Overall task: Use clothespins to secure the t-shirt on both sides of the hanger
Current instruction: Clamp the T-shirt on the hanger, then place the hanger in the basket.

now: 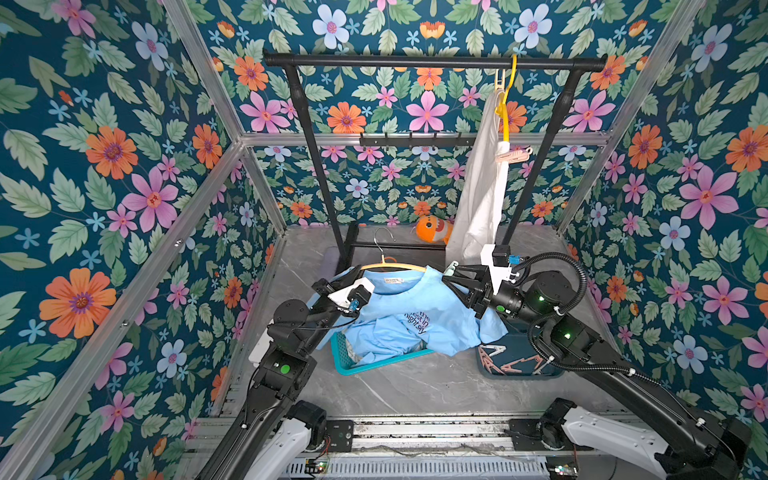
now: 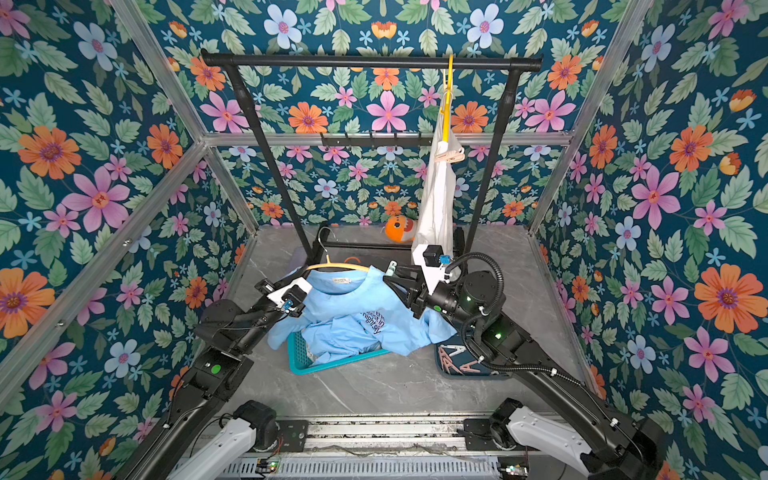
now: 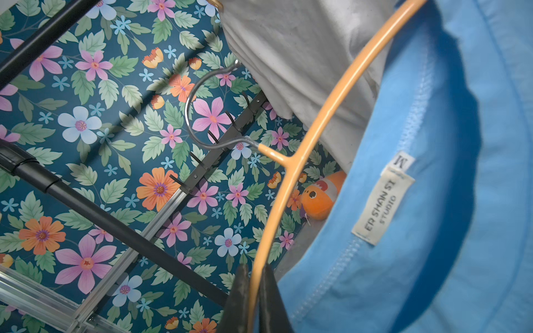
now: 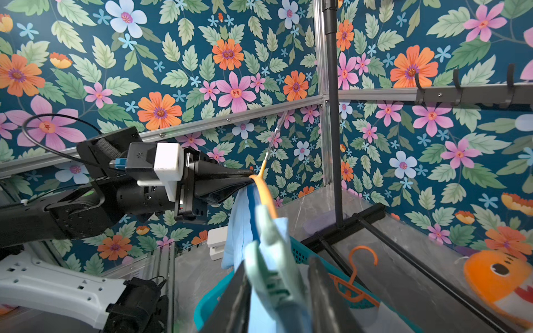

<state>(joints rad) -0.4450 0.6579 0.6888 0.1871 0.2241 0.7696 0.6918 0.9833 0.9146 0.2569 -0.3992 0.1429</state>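
Pegging the R shoulder is what's going on: the right gripper [image 1: 455,275] is sitting at the R end of the orange hanger [image 3: 291,161], its fingers standing apart w/ a pale green clothespin [image 4: 275,268] btwn them. The peg looks to be biting over the blue t-shirt [image 1: 407,307] where it's draping the hanger arm. Its long axis is running roughly in line w/ the fingers and crossing the hanger arm, so any pull-back is prob wanting to go straight along that axis (a sideways drag is risking knocking it loose). The left gripper [image 3: 256,302] is clamping the hanger's other arm, fingers tight on bare orange rod, holding it above the desk [image 1: 415,390]; no peg is showing on that side. Spare clothespins [image 1: 511,363] are lying in a dark tray [image 1: 523,376] just under the R arm, so that arm is nearer for the 2nd one. The shirt's hem is trailing into a teal basket [image 1: 374,365]. Behind, a black rack [image 1: 432,62] is carrying a white garment [image 1: 482,187], w/ floral walls closing in on 3 sides.
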